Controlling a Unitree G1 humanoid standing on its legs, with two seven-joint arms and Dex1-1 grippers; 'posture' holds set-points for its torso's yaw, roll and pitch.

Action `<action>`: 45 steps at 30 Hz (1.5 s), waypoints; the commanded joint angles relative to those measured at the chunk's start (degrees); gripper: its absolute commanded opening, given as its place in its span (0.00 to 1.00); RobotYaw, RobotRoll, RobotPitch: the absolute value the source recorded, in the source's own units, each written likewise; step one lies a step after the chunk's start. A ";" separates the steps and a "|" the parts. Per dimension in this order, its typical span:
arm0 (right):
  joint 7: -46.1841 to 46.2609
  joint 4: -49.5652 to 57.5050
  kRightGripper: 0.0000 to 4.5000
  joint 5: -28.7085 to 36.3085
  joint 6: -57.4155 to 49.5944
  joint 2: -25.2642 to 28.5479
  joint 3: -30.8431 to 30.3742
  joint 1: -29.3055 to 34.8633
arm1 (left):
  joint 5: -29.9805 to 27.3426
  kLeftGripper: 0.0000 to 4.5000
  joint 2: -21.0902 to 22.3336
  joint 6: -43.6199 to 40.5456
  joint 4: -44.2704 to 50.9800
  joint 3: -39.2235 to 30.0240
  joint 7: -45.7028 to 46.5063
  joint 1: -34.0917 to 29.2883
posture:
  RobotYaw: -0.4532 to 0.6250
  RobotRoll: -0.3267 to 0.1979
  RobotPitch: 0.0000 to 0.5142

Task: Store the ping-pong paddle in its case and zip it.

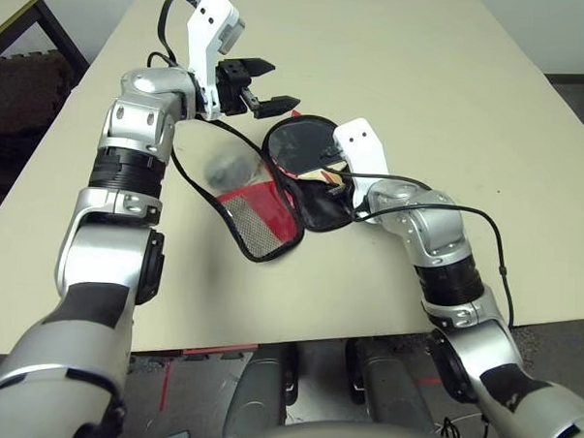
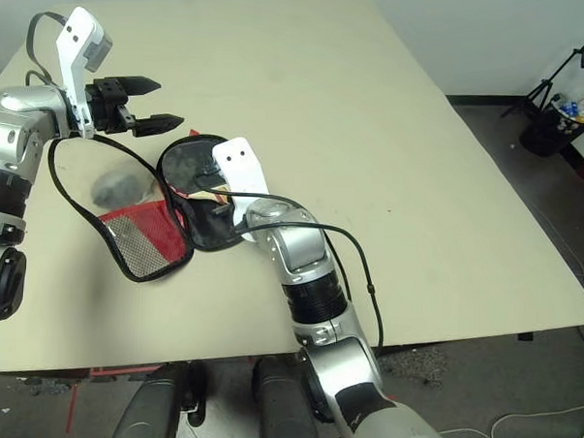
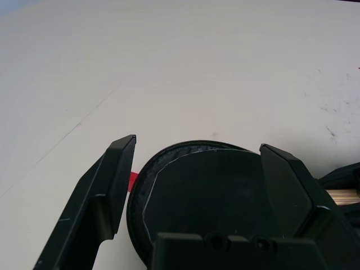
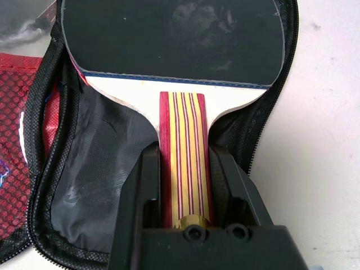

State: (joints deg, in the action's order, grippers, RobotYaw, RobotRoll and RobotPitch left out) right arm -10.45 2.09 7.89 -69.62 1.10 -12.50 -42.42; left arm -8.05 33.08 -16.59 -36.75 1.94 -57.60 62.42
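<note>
Your right fingers (image 4: pixel 183 194) are closed on the paddle's striped handle (image 4: pixel 185 152), one finger along each side of it. The paddle (image 4: pixel 174 39) lies in one half of the opened case (image 2: pixel 143 249) on the desk (image 1: pixel 395 78), its black face up. In your right wrist view you can see pale wood between the black rubber and the red and yellow stripes of the handle, with a dark blue edging along the rubber. Black lining shows beside the handle, and the zipper (image 4: pixel 274 107) runs along the rim of that half.

The other half of the case lies spread out beside it, towards your left, with its clear window, red part and grey mesh (image 1: pixel 253 227) showing. A small grey lump (image 2: pixel 122 188) shows at the clear window.

Your left fingers (image 1: pixel 276 90) are spread wide with nothing between them, above the desk near the far end of the case. In your left wrist view they point towards the rounded end of the half with the paddle, and a small red tab (image 3: pixel 133 181) sticks out from its rim.

Your right arm (image 1: pixel 436 240) reaches in from the right, its black cable looping over the forearm.
</note>
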 commanded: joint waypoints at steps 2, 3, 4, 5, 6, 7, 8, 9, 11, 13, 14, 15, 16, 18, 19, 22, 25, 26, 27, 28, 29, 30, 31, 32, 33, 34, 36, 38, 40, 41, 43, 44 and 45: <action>0.09 -1.84 0.26 -0.31 1.28 -1.20 -0.97 0.31 | -0.01 1.00 0.63 -0.71 0.72 -0.53 0.19 -1.01 | 0.35 0.62 0.34; 0.18 -2.29 0.26 -0.38 1.70 -1.39 -0.91 0.25 | -0.04 1.00 0.63 -0.77 0.81 -0.53 0.24 -1.08 | 0.35 0.62 0.34; 0.23 -2.73 0.26 -0.43 2.15 -1.62 -0.87 0.13 | -0.07 1.00 0.63 -0.83 0.89 -0.54 0.29 -1.15 | 0.35 0.62 0.34; 0.23 -3.11 0.26 -0.48 2.58 -1.81 -0.87 -0.02 | -0.09 1.00 0.63 -0.87 0.94 -0.54 0.34 -1.19 | 0.35 0.62 0.34; 0.12 -3.50 0.26 -0.50 3.09 -1.94 -0.99 -0.19 | -0.11 1.00 0.61 -0.92 0.96 -0.55 0.41 -1.21 | 0.35 0.62 0.34; -0.06 -3.82 0.26 -0.51 3.61 -2.01 -1.17 -0.35 | -0.13 1.00 0.60 -0.98 0.99 -0.56 0.47 -1.24 | 0.35 0.62 0.34; -0.43 -4.15 0.26 -0.50 4.19 -1.97 -1.54 -0.53 | -0.13 1.00 0.58 -0.99 0.99 -0.57 0.55 -1.27 | 0.35 0.62 0.33; -0.69 -4.40 0.26 -0.49 4.57 -1.96 -1.83 -0.66 | -0.14 1.00 0.57 -1.00 1.00 -0.57 0.62 -1.30 | 0.35 0.62 0.33; -1.47 -4.80 0.26 -0.33 5.08 -1.91 -2.51 -0.86 | -0.18 1.00 0.54 -1.07 1.05 -0.57 0.78 -1.35 | 0.35 0.62 0.33; -2.41 -5.08 0.26 -0.12 5.31 -1.78 -3.34 -0.90 | -0.23 1.00 0.54 -1.11 1.12 -0.58 0.93 -1.39 | 0.35 0.62 0.33; -3.08 -5.20 0.26 0.02 5.67 -1.73 -3.81 -0.85 | -0.25 1.00 0.53 -1.11 1.15 -0.60 1.00 -1.44 | 0.35 0.62 0.33; -3.67 -5.26 0.26 0.09 5.90 -1.66 -4.25 -0.79 | -0.27 1.00 0.52 -1.11 1.19 -0.61 1.07 -1.49 | 0.35 0.62 0.33; -4.40 -5.26 0.26 0.26 6.21 -1.67 -4.70 -0.69 | -0.31 1.00 0.51 -1.17 1.35 -0.63 1.16 -1.62 | 0.35 0.62 0.33; -5.58 -5.25 0.26 0.41 6.72 -1.66 -5.41 -0.62 | -0.37 1.00 0.55 -1.25 1.64 -0.65 1.26 -1.87 | 0.36 0.62 0.32; -6.42 -5.20 0.26 0.54 7.28 -1.65 -5.84 -0.58 | -0.41 1.00 0.58 -1.31 1.79 -0.66 1.33 -2.00 | 0.36 0.62 0.32; -8.24 -5.22 0.26 0.74 8.99 -1.84 -6.35 -0.54 | -0.46 1.00 0.67 -1.47 2.09 -0.69 1.43 -2.22 | 0.36 0.62 0.32; -9.74 -5.76 0.43 0.67 10.47 -1.85 -6.48 -0.81 | -0.44 1.00 0.65 -1.55 2.12 -0.76 1.64 -2.26 | 0.36 0.62 0.32; -9.93 -5.99 0.48 0.59 10.28 -1.82 -6.37 -0.95 | -0.41 1.00 0.59 -1.55 2.05 -0.77 1.73 -2.22 | 0.35 0.62 0.32; -9.96 -6.21 0.54 0.56 10.26 -1.86 -6.17 -1.02 | -0.40 1.00 0.54 -1.53 1.96 -0.76 1.82 -2.18 | 0.35 0.62 0.32; -9.97 -6.30 0.61 0.53 10.25 -1.91 -6.03 -1.02 | -0.42 1.00 0.53 -1.55 1.96 -0.76 1.86 -2.19 | 0.35 0.62 0.32; -9.92 -6.50 0.68 0.44 10.41 -1.92 -5.88 -1.04 | -0.40 1.00 0.48 -1.48 1.88 -0.74 1.92 -2.18 | 0.35 0.62 0.32; -9.81 -6.66 0.74 0.32 10.60 -1.93 -5.76 -1.03 | -0.39 1.00 0.45 -1.45 1.87 -0.76 1.96 -2.20 | 0.35 0.62 0.32; -9.51 -6.96 0.82 0.17 10.84 -2.00 -5.47 -1.06 | -0.38 1.00 0.39 -1.40 1.82 -0.77 2.01 -2.19 | 0.35 0.62 0.32; -9.23 -7.19 0.89 0.04 11.12 -2.05 -5.23 -1.05 | -0.38 1.00 0.35 -1.37 1.84 -0.79 2.05 -2.23 | 0.35 0.62 0.32; -8.76 -7.54 0.96 -0.16 11.53 -2.11 -4.90 -1.11 | -0.38 1.00 0.29 -1.32 1.81 -0.79 2.10 -2.23 | 0.35 0.62 0.32; -8.25 -7.86 0.94 -0.35 11.92 -2.22 -4.54 -1.17 | -0.39 1.00 0.25 -1.30 1.78 -0.79 2.15 -2.21 | 0.35 0.62 0.32; -7.11 -8.52 0.88 -0.69 12.41 -2.57 -3.59 -1.37 | -0.42 1.00 0.20 -1.25 1.81 -0.81 2.23 -2.28 | 0.35 0.62 0.32; -5.87 -9.32 0.76 -1.04 13.13 -2.89 -2.58 -1.71 | -0.46 1.00 0.12 -1.20 1.79 -0.81 2.34 -2.33 | 0.35 0.62 0.33; -4.61 -10.07 0.61 -1.10 13.64 -3.41 -1.43 -2.07 | -0.50 1.00 0.05 -1.20 1.87 -0.84 2.43 -2.43 | 0.35 0.62 0.33; -4.28 -10.47 0.54 -1.17 14.02 -3.61 -1.06 -2.26 | -0.51 1.00 0.01 -1.20 1.87 -0.85 2.47 -2.46 | 0.35 0.62 0.33; -4.05 -10.99 0.40 -1.32 14.50 -3.89 -0.74 -2.50 | -0.52 1.00 -0.01 -1.20 1.86 -0.86 2.52 -2.51 | 0.35 0.62 0.33; -4.05 -11.19 0.34 -1.39 14.64 -3.97 -0.71 -2.59 | -0.53 1.00 -0.03 -1.22 1.82 -0.87 2.54 -2.50 | 0.35 0.62 0.34; -4.22 -11.27 0.26 -1.42 14.76 -3.96 -0.85 -2.63 | -0.52 1.00 -0.01 -1.22 1.80 -0.86 2.54 -2.49 | 0.35 0.62 0.34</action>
State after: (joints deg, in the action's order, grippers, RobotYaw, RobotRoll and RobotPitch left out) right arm -14.99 -8.38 6.73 -55.39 -2.46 -13.71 -44.63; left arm -8.58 32.89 -17.73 -35.39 1.53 -54.99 60.74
